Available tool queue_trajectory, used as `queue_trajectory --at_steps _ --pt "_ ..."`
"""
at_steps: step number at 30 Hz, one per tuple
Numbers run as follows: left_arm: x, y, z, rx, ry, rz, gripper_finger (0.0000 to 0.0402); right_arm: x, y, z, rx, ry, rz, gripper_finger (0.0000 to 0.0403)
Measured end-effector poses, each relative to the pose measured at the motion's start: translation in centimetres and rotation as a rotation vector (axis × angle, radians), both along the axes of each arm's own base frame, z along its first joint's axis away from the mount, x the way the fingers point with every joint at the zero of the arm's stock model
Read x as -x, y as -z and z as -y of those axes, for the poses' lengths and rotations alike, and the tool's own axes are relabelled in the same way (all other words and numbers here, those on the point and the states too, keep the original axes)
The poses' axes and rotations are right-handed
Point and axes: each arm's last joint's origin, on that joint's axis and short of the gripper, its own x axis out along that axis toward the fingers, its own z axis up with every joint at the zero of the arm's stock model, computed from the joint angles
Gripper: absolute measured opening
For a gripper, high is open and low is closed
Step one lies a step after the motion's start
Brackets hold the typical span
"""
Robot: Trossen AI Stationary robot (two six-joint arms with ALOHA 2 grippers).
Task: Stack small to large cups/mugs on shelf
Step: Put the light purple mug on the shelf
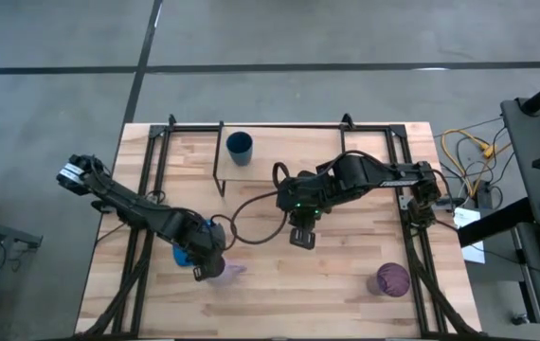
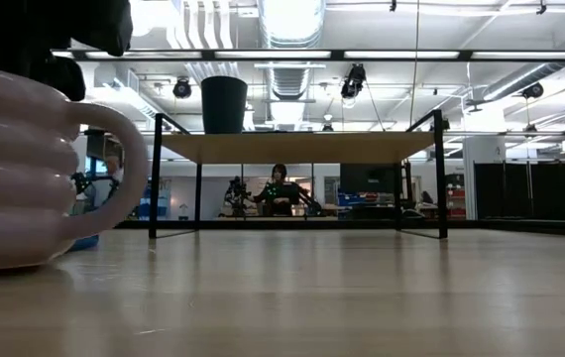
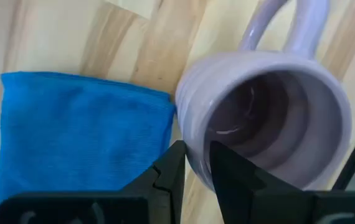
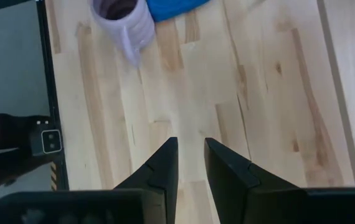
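The pale lavender ribbed mug [image 1: 227,270] stands near the table's front left, its handle [image 2: 114,169] free; it also shows in the left wrist view [image 3: 271,118]. My left gripper [image 3: 195,165] is part open around its rim. The small dark blue cup [image 1: 240,147] stands upright on the shelf [image 2: 297,149], at its left end [image 2: 224,104]. The dark purple tumbler [image 1: 392,279] stands on the table at the near right. My right gripper [image 1: 301,239] is part open and empty above the bare middle of the table [image 4: 190,152]. My left gripper straddles the mug's rim wall [image 3: 193,146] on the side opposite the handle, next to the blue cloth. One finger [image 3: 236,180] is inside the mug and one [image 3: 168,177] outside. The fingers come from above, pointing down. The mug is upright; I cannot tell whether its base is on the table.
A flat blue cloth [image 1: 187,254] lies on the table right beside the mug, on its left. Black frame rails [image 1: 147,189] run along the table's sides. A person [image 2: 280,188] shows in the room beyond the table.
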Motion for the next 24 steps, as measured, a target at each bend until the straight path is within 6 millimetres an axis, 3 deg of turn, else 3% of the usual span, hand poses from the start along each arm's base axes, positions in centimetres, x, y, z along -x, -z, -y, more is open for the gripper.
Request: queue_trajectory --at_steps 9,17,24 --pt "0.0 0.3 0.0 0.000 0.000 0.004 0.0057 -0.1 0.0 0.1 0.029 0.015 0.010 0.0073" --pt "0.2 0.8 -0.2 -0.016 0.001 -0.016 0.0009 -0.1 0.0 0.1 0.043 0.023 0.017 0.0073" --pt "-0.6 -0.9 -0.6 -0.032 0.027 0.040 0.0008 -0.1 0.0 0.1 0.039 0.033 0.016 0.0072"
